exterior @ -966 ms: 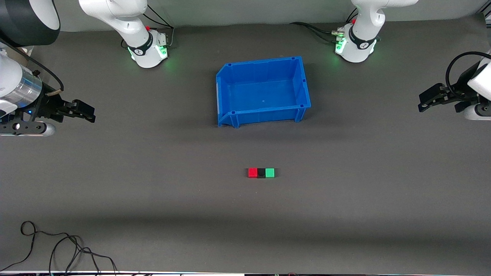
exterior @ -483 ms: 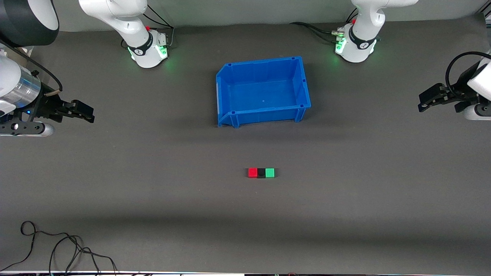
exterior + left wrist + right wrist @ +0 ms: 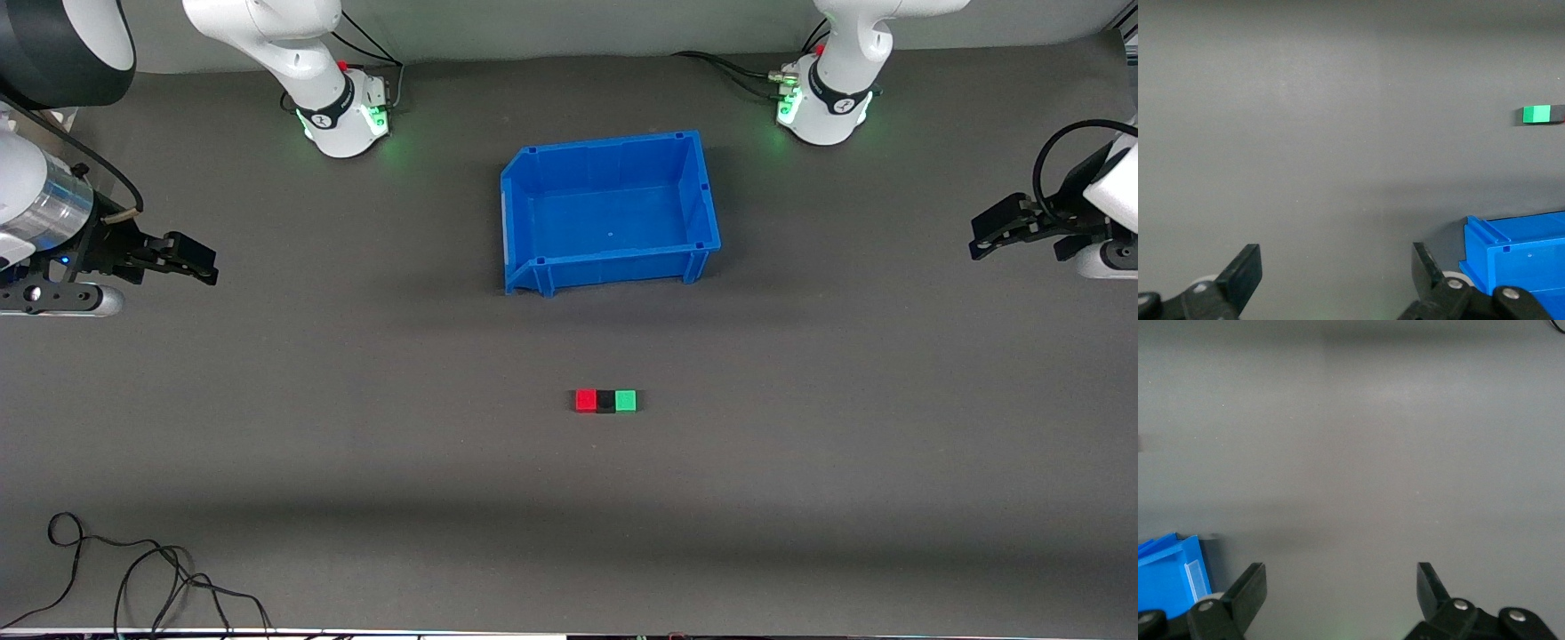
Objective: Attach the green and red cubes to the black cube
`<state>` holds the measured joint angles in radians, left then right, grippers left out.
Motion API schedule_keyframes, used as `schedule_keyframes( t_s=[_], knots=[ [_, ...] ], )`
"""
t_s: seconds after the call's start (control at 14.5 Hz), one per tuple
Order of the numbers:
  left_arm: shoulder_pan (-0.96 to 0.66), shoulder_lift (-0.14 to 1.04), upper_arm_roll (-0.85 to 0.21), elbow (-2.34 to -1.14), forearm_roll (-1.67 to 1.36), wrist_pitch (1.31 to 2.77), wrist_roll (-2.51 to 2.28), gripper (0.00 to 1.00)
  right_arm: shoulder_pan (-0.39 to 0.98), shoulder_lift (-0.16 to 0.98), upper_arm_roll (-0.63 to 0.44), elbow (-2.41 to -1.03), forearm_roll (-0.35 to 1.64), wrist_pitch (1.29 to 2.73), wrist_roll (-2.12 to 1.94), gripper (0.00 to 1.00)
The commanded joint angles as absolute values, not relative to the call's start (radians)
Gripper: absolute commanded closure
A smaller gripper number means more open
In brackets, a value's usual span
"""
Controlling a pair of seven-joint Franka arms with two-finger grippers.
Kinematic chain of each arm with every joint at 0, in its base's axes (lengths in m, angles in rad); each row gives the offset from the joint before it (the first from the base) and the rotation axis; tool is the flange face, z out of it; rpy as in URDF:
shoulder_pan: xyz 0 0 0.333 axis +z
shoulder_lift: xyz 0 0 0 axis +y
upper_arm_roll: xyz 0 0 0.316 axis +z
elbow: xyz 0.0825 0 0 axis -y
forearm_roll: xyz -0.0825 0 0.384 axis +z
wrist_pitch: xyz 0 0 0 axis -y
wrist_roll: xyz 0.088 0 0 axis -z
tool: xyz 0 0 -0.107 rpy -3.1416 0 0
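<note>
in the middle of the table, nearer the front camera than the blue bin [image 3: 612, 212], the red cube [image 3: 585, 401], black cube [image 3: 605, 401] and green cube [image 3: 626, 401] sit touching in a row. the left gripper [image 3: 989, 233] and right gripper [image 3: 197, 259] hang at the table's ends, jaws apart and empty. it looks joined to me, so the best move is leaving the row alone.

The light is even and soft, coming from above, and the dark table [image 3: 356, 427] shows no glare. A wide, faint band of shadow lies across the table near its front edge, and the blue bin [image 3: 609, 267] throws a soft shadow around its base. The front view is sharp; both wrist views look paler and a little hazy.
</note>
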<state>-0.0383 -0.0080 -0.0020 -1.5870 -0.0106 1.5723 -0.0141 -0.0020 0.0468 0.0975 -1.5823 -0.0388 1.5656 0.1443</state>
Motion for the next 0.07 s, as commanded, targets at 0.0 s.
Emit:
schedule_keyframes(
  t_s=[0.0],
  knots=[
    [-0.046, -0.014, 0.003, -1.578, 0.005, 1.565, -0.005, 0.00, -0.008, 0.052, 0.103, -1.565, -0.046, 1.557, 0.161, 0.00]
  ],
)
